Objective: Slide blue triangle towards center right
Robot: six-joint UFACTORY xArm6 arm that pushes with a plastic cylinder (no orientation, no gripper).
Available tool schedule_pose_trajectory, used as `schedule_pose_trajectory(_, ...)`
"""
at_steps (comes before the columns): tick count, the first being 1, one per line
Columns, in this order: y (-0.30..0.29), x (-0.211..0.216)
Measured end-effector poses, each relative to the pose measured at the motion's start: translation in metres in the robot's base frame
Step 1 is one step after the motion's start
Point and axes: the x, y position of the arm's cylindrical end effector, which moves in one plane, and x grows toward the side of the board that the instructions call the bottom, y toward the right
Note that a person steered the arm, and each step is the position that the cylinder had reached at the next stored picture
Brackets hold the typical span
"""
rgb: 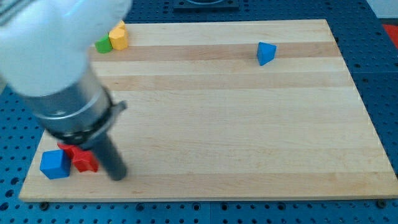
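Observation:
The blue triangle (266, 53) lies near the view's top, right of the middle, on the wooden board (236, 124). My tip (116, 175) is at the view's bottom left, far from the triangle, just right of a red block (83, 159). A blue cube (55, 164) sits left of the red block.
A yellow block (119, 37) and a green block (103, 45) sit together at the view's top left. The arm's large pale body (50, 56) covers the view's upper left corner. The board's edges border a blue perforated table.

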Motion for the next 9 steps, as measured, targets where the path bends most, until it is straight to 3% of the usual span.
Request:
schedule_pose_trajectory(2, 0.191, -0.073)
schedule_pose_trajectory(4, 0.351, -0.219)
schedule_pose_trajectory(5, 0.376, -0.299)
schedule_pose_trajectory(6, 0.33, -0.338)
schedule_pose_trajectory(9, 0.253, -0.29)
